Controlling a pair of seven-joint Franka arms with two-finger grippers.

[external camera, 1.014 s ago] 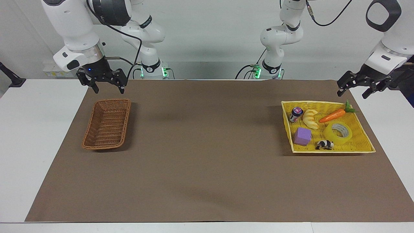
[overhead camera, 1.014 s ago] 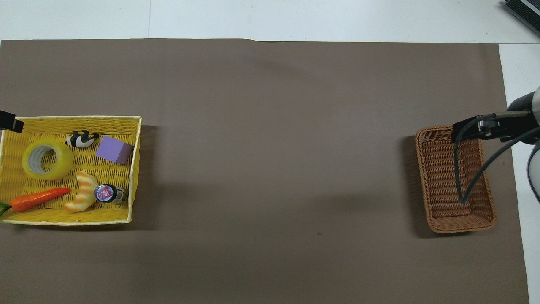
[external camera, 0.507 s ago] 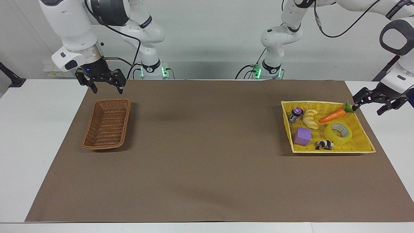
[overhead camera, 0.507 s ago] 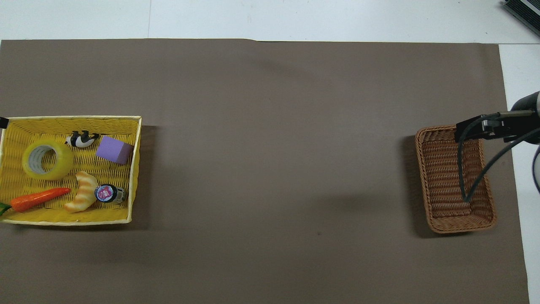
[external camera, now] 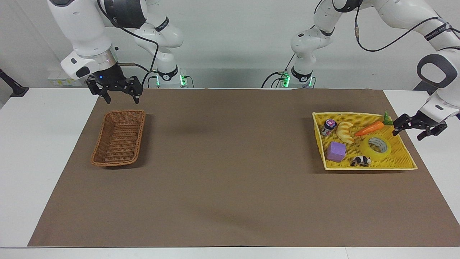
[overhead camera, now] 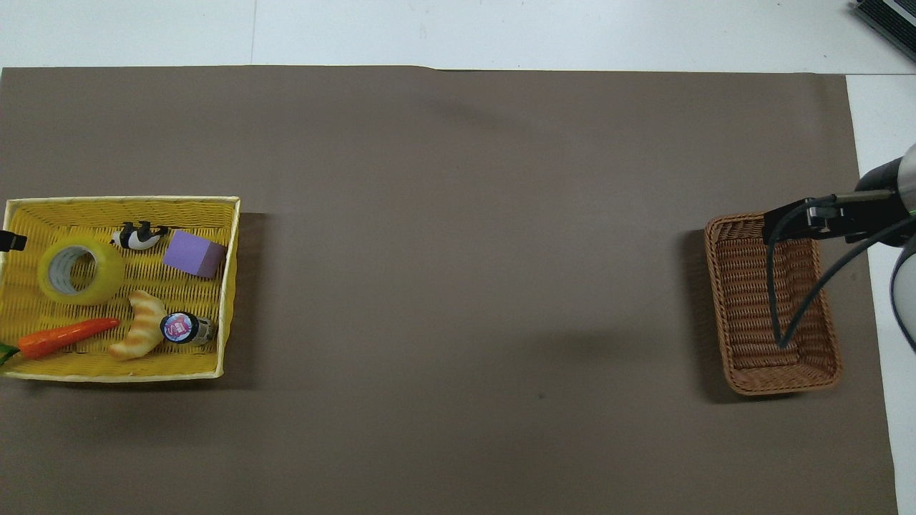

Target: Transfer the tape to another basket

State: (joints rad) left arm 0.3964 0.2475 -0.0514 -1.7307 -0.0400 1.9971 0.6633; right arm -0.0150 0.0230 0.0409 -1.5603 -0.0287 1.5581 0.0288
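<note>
Tape (external camera: 376, 147) lies flat, core opening upward, in the yellow tray (external camera: 402, 163) at the left arm's end of the surface (external camera: 230, 201); not yet touched.

Left gripper (external camera: 413, 128) hangs just off the tray's outer edge, fingers spread wide, empty. From it the tape lies inward over the rim, toward the table's middle, with the carrot (external camera: 370, 128) beside the path on the side nearer the robots. The roll is round, so it has no long axis to line up with (a grip across the wall, one finger in the core, looks the likely option).

Right gripper (external camera: 115, 89) waits over the surface by the basket's (external camera: 120, 138) nearer end, fingers open, holding nothing. Left arm is clearly the nearer to the tape; basket sits well apart, at the right arm's end, nothing in it.

Count: tape 1, basket 1, tray 1. Also in the tray: carrot 1, croissant toy (external camera: 345, 131) 1, purple block (external camera: 336, 151) 1, panda figure (external camera: 360, 160) 1, small jar (external camera: 329, 127) 1.
</note>
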